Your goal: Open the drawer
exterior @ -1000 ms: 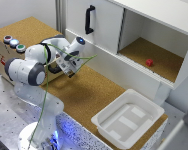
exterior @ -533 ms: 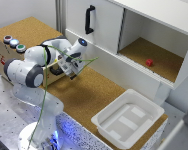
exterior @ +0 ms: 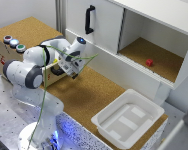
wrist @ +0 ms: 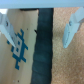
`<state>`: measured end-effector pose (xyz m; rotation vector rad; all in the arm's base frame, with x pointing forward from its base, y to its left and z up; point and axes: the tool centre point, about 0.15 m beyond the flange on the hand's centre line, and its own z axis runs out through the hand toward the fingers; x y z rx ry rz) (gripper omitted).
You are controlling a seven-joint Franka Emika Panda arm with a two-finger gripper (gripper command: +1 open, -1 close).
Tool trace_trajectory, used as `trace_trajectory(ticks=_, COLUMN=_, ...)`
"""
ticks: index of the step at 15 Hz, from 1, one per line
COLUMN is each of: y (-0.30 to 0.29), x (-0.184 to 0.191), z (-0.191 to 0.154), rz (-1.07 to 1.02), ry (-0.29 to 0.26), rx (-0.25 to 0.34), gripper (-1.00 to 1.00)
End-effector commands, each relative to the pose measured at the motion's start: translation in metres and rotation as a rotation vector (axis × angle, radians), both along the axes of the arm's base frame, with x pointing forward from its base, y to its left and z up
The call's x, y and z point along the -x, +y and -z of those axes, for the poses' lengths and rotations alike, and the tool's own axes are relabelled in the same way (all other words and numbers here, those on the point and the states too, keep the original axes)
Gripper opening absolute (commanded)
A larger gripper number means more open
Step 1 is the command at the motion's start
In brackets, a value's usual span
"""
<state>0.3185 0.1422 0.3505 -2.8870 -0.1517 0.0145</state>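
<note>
The drawer [exterior: 55,76] sits in the front of the cork-topped wooden box [exterior: 25,30] at the exterior view's left, mostly hidden by my arm. My gripper [exterior: 62,68] is right at the drawer front. In the wrist view the drawer's black bar handle [wrist: 44,46] runs between my two fingers [wrist: 7,27], which stand spread on either side of it without touching. The gripper [wrist: 40,30] is open. The light-wood drawer front with a blue pixel figure [wrist: 19,46] lies beside the handle.
A white cabinet with a vertical black door handle [exterior: 88,20] stands behind, its open compartment holding a small red object [exterior: 149,63]. A white plastic bin [exterior: 128,119] sits on the cork surface at the exterior view's right. Coloured buttons [exterior: 14,43] top the box.
The gripper has edged slightly closer to the drawer front; the drawer itself has not visibly moved.
</note>
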Motion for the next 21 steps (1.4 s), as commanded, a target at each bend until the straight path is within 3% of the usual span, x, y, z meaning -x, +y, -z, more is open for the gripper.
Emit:
trace_trajectory(ticks=1, y=0.023, x=0.007, z=-0.081, rz=-0.037, ry=-0.070, rx=0.223, gripper=1.00)
trace_trajectory(ticks=4, y=0.057, x=-0.002, z=-0.109, rz=-0.165, ry=-0.101, rx=0.262, gripper=1.00)
trace_trajectory(ticks=9, y=0.115, x=0.001, z=-0.118, rz=-0.348, ry=-0.101, rx=0.274, gripper=1.00)
trace_trajectory(ticks=14, y=0.159, x=0.004, z=-0.086, rz=-0.451, ry=-0.035, rx=0.255, gripper=1.00)
trace_trajectory(ticks=18, y=0.172, x=0.011, z=-0.046, rz=-0.420, ry=0.030, rx=0.206, gripper=1.00)
trace_trajectory(ticks=21, y=0.169, x=0.018, z=-0.016, rz=-0.332, ry=0.031, rx=0.166, gripper=1.00)
